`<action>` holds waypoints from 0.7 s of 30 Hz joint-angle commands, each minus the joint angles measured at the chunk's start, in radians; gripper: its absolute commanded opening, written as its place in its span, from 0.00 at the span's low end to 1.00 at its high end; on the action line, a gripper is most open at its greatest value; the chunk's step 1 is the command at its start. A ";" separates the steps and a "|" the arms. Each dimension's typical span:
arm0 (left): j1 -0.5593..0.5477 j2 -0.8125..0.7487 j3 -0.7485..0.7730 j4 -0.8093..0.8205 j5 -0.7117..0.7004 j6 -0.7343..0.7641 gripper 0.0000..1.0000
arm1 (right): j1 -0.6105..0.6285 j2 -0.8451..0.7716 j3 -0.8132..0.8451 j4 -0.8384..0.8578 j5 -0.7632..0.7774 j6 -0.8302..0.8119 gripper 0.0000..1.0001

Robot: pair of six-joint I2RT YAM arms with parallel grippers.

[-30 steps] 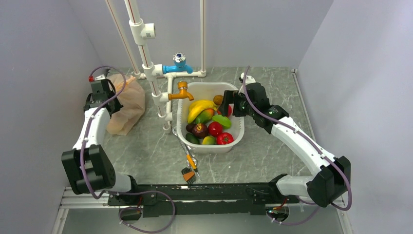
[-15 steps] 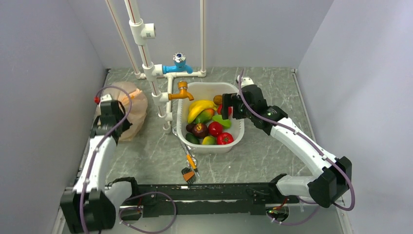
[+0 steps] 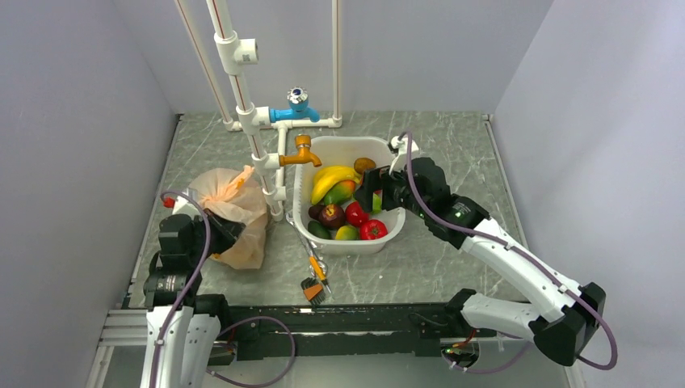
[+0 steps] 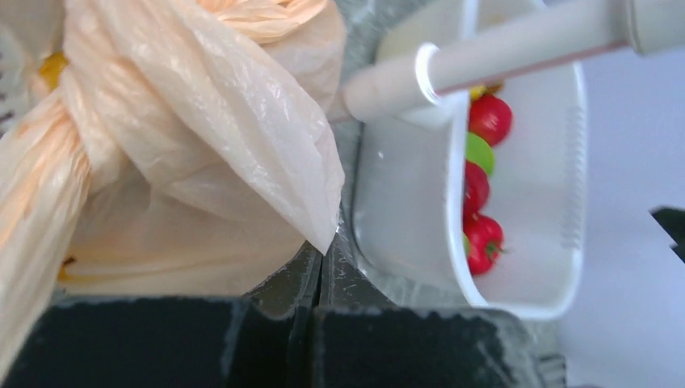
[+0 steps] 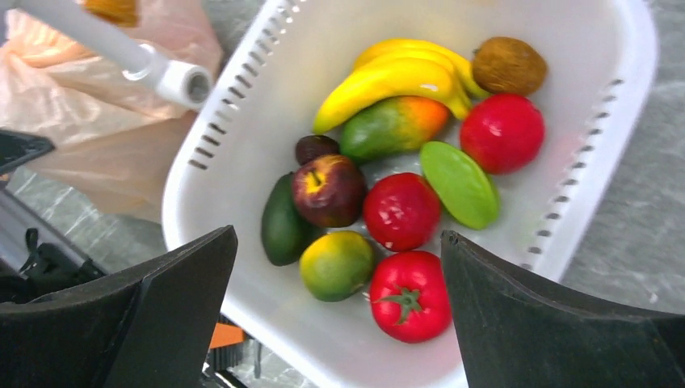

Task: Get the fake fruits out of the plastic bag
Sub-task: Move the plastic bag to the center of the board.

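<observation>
The tan plastic bag [image 3: 234,214] lies bunched on the table left of the white pipe, its top knotted. My left gripper [image 3: 215,231] is at the bag's near left side. In the left wrist view the gripper [image 4: 321,271] has its jaws together on a corner of the bag [image 4: 202,137]. The grapes, melon and large red fruit are hidden inside the bag. My right gripper [image 3: 368,194] hangs open and empty over the white basin [image 3: 347,244]. In the right wrist view the open gripper [image 5: 338,242] frames the basin's fruit.
The basin [image 5: 598,162] holds a yellow banana [image 5: 396,77], red tomatoes [image 5: 410,295], green mangoes and a dark apple. An upright white pipe [image 3: 257,153] with an orange tap [image 3: 300,152] stands between bag and basin. A small brush [image 3: 315,279] lies near the basin's front.
My left arm has drawn back toward the near edge, dragging the bag from the far left wall to beside the pipe. My right gripper has shifted slightly nearer over the basin.
</observation>
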 commanded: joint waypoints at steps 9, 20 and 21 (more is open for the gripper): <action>-0.016 -0.067 0.178 -0.104 0.147 0.069 0.52 | 0.345 0.092 0.076 0.122 0.110 0.017 1.00; -0.016 0.103 0.355 -0.177 -0.369 0.313 0.82 | 0.595 0.323 0.179 0.280 0.200 -0.075 0.98; -0.016 0.146 0.370 -0.172 -0.425 0.325 0.85 | 0.602 0.362 0.213 0.274 0.204 -0.095 0.96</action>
